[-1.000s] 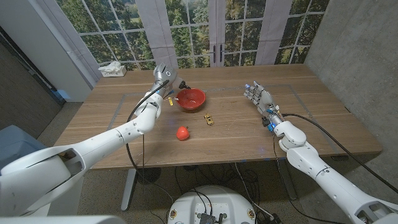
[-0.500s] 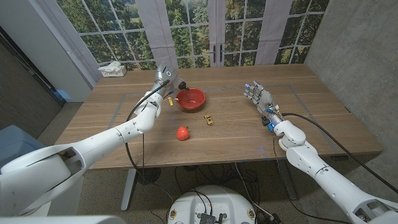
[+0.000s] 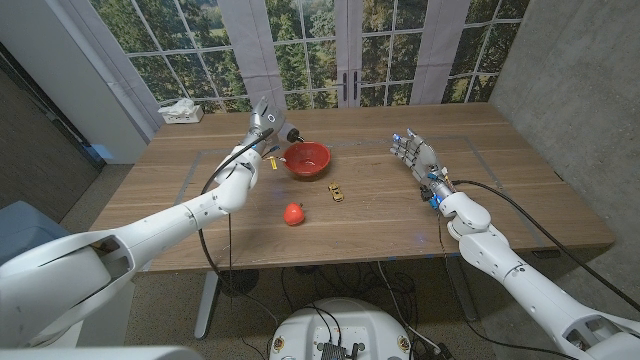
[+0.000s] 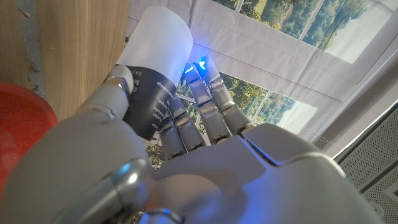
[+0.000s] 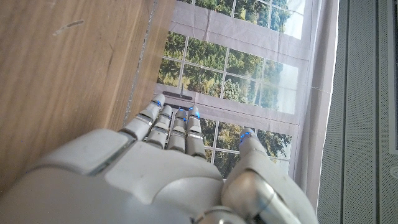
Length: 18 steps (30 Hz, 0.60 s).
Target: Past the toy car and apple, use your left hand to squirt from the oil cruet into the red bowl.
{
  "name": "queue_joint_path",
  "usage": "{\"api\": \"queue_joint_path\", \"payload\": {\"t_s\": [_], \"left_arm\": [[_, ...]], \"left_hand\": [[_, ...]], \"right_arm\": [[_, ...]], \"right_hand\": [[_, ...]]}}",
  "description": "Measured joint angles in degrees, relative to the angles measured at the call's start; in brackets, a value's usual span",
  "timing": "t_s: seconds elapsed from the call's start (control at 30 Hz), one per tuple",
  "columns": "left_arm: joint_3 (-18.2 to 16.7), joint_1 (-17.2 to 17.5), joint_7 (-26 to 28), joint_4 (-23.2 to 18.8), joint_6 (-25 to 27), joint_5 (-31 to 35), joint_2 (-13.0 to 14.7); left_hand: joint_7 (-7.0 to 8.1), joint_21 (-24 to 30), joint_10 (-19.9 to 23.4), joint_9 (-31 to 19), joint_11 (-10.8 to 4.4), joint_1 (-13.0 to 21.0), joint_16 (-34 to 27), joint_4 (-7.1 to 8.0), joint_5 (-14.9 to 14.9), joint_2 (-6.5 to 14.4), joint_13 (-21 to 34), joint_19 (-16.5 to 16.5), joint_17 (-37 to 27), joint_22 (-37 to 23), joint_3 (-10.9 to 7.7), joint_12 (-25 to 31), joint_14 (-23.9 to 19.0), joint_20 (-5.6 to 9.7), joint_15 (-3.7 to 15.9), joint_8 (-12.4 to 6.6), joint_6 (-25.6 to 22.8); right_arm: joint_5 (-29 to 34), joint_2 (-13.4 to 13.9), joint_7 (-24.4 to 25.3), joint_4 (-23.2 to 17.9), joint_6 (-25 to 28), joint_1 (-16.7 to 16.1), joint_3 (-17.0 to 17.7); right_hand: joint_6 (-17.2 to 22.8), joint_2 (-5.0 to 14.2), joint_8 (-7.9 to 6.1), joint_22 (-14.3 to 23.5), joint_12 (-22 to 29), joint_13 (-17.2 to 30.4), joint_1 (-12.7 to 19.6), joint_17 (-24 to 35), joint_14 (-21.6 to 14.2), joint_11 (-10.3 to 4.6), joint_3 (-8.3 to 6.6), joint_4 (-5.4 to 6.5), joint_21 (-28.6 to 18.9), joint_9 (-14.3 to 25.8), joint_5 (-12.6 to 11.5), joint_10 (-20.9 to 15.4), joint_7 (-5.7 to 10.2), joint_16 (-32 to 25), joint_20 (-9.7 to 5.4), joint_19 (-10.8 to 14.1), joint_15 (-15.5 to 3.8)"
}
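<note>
Gripping the oil cruet (image 3: 279, 132), left hand (image 3: 264, 122) tilts its spout toward red bowl (image 3: 306, 158), right hand (image 3: 415, 152) spread, idle.

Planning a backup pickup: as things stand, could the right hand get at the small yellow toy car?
Probably yes. The right hand holds nothing, and bare wooden table lies between it and the small yellow toy car; the red apple and red bowl sit beyond.

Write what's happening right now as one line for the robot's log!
left hand: holds oil cruet beside red bowl | right hand: open, holds nothing | apple, toy car: on table
</note>
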<state>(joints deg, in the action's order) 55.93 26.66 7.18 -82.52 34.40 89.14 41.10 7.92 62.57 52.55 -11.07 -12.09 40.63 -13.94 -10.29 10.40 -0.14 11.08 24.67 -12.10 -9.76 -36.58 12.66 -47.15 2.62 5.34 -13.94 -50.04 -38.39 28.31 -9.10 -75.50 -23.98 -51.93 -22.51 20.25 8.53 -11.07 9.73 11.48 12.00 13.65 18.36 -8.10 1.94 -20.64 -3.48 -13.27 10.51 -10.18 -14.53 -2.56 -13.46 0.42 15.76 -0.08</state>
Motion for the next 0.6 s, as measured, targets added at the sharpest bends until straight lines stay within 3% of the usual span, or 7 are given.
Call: {"api": "queue_joint_path", "payload": {"t_s": [0.07, 0.13, 0.23, 0.43, 0.6], "left_arm": [[-0.1, 0.2, 0.2, -0.3, 0.0, 0.4, 0.2], [-0.1, 0.2, 0.3, -0.3, 0.0, 0.6, 0.2], [-0.6, 0.9, 0.2, -1.4, 0.0, 1.4, 0.9], [-1.2, 1.5, -0.7, -2.6, 0.0, 3.0, 1.6], [-1.8, 1.9, -2.1, -3.8, -0.3, 4.5, 2.1]], "left_hand": [[-0.98, -0.1, 1.5, -0.1, 0.92, 0.6, -0.7, -0.24, 0.0, -0.6, 0.0, 1.0, 0.0, 0.0, 0.24, 0.9, -1.2, 0.00, 0.42, -0.75, -1.0], [-1.49, -0.1, 1.5, -0.1, 0.92, 1.4, -0.9, -0.45, 0.0, -1.3, 0.2, 1.4, 0.0, -0.2, 0.50, 0.5, -2.1, 0.16, 0.82, -0.76, -1.5], [-1.66, -0.7, 1.0, -0.5, -0.11, 2.0, -0.9, 0.06, 0.0, -1.8, 0.3, 1.4, 0.0, -0.3, 1.02, -0.8, -2.5, 0.15, 1.10, 0.21, -1.7], [1.43, -1.8, -1.9, -0.7, -0.38, 3.8, -0.3, 0.25, 0.0, -0.6, 0.1, 0.8, 0.5, -0.3, 1.83, -1.7, -2.1, 0.05, 1.05, 2.47, 0.8], [2.46, -2.5, -3.2, -0.1, -0.40, 4.6, 0.2, 0.46, 0.0, -0.2, 0.1, 0.8, 0.5, -0.3, 2.83, -1.9, -1.1, 0.03, 0.76, 2.71, 1.9]], "right_arm": [[0.0, -0.1, -0.2, 0.2, -0.1, 0.1, 0.0], [0.0, -0.1, -0.2, 0.3, -0.1, 0.2, 0.0], [-0.2, -0.1, -0.9, 0.5, -0.6, 0.3, 0.0], [-0.4, -0.1, -1.5, 0.7, -0.9, 0.3, 0.0], [-0.6, -0.2, -1.8, 0.7, -1.2, 0.2, 0.0]], "right_hand": [[0.0, 0.01, 0.00, 0.0, 0.0, 0.0, 0.0, 0.0, 0.0, 0.00, 0.00, 0.00, 0.0, 0.0, 0.0, 0.0, 0.03, 0.0, 0.00, 0.0, 0.00], [0.1, 0.00, 0.00, 0.0, 0.0, 0.0, 0.0, 0.0, 0.0, 0.00, 0.00, 0.00, 0.0, 0.0, 0.0, 0.0, 0.12, 0.0, 0.00, 0.0, 0.00], [0.1, 0.38, 0.00, 0.0, 0.0, 0.0, -0.4, 0.0, 0.0, 0.00, 0.00, 0.00, 0.0, 0.0, 0.0, 0.0, 0.12, 0.0, 0.00, 0.0, 0.00], [0.1, -0.15, 0.00, 0.0, 0.0, 0.0, -1.4, 0.0, 0.0, 0.00, 0.00, 0.00, 0.0, 0.0, 0.0, 0.0, 0.12, 0.0, 0.00, 0.0, 0.00], [0.1, -0.15, 0.00, 0.0, 0.0, 0.0, -1.4, -0.1, 0.2, 0.00, 0.00, 0.00, 0.4, 0.0, 0.0, 0.0, 0.12, 0.0, 0.00, 0.0, 0.21]]}}
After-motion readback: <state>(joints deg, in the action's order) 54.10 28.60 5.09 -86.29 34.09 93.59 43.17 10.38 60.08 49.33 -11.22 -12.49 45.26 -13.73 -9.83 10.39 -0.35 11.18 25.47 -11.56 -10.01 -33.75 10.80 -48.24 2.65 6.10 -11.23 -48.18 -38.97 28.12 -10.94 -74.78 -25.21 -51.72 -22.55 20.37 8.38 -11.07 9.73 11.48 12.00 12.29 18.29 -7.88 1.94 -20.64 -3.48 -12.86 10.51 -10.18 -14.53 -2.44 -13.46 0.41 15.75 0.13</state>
